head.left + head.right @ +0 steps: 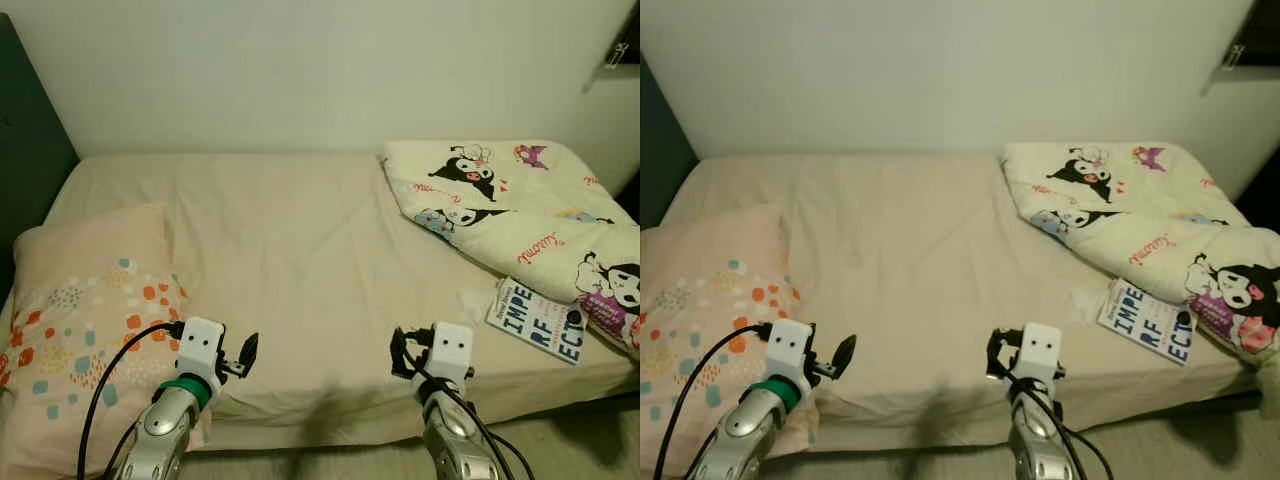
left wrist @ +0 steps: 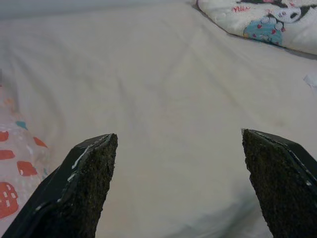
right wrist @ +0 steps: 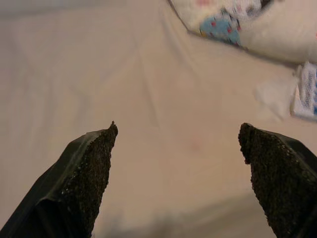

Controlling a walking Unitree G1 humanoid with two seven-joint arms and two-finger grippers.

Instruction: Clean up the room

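Observation:
A bed with a beige sheet (image 1: 290, 240) lies before me. A crumpled cartoon-print blanket (image 1: 510, 200) is heaped on its right side. A book with big letters on its cover (image 1: 537, 322) rests at the right front edge, partly under the blanket, with a small white scrap (image 3: 271, 94) beside it. A patterned pillow (image 1: 90, 300) lies at the left front. My left gripper (image 2: 178, 136) hovers open over the sheet near the front edge, just right of the pillow. My right gripper (image 3: 178, 126) hovers open over the front edge, left of the book. Neither holds anything.
A dark headboard (image 1: 25, 150) stands at the left end of the bed. A pale wall (image 1: 320, 70) runs behind it. A strip of floor (image 1: 560, 440) shows below the bed's front edge at the right.

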